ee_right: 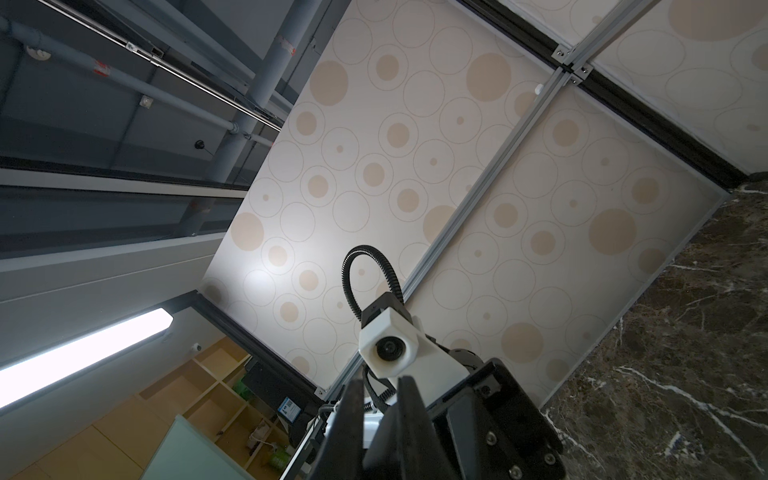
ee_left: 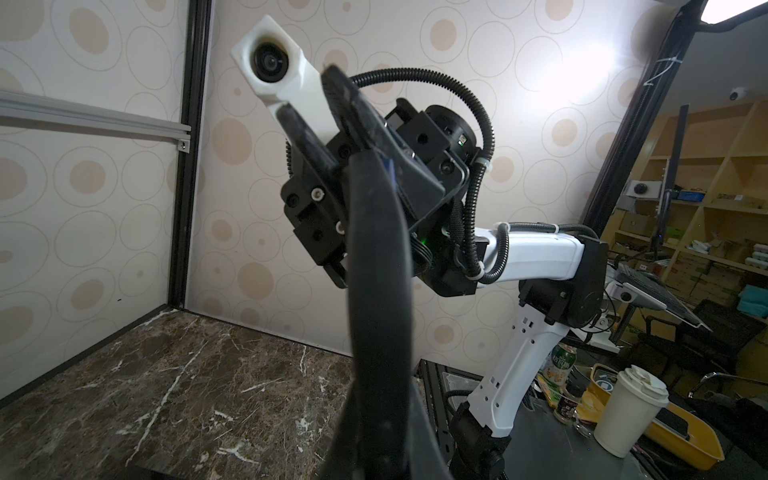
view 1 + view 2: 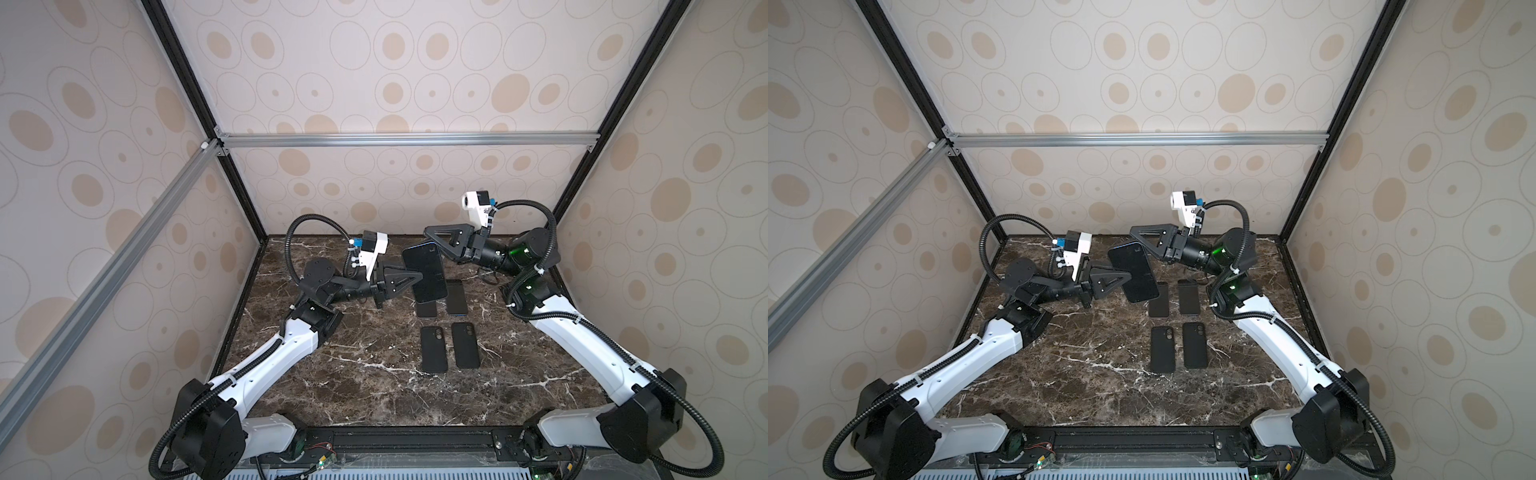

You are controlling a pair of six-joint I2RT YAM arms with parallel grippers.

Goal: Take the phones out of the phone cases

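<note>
The phone point(image 3: 424, 272) is held in the air above the far middle of the marble table point(image 3: 332, 374), between the two grippers. It is a dark, glossy slab, screen up and tilted. The phone case point(image 2: 376, 270) shows in the left wrist view as a matte black band seen edge-on, with a blue sliver point(image 2: 390, 166) at its far end.

The left gripper point(image 3: 417, 277) is clamped on the phone's long left edge. The right gripper point(image 3: 428, 237) is closed on the far end, at a corner.

Limits of view:
- In both top views, the line between phone and case cannot be made out.
- The held phone covers the far end of one handset point(image 3: 427, 309) lying on the table; a second handset point(image 3: 456, 297) lies just beside it.
- Two dark slabs point(image 3: 434, 349) point(image 3: 465, 345) show camera cut-outs; whether they are empty cases cannot be told.
- The right wrist view shows its own fingers point(image 1: 411, 415), close together; the phone is not discernible there.
</note>
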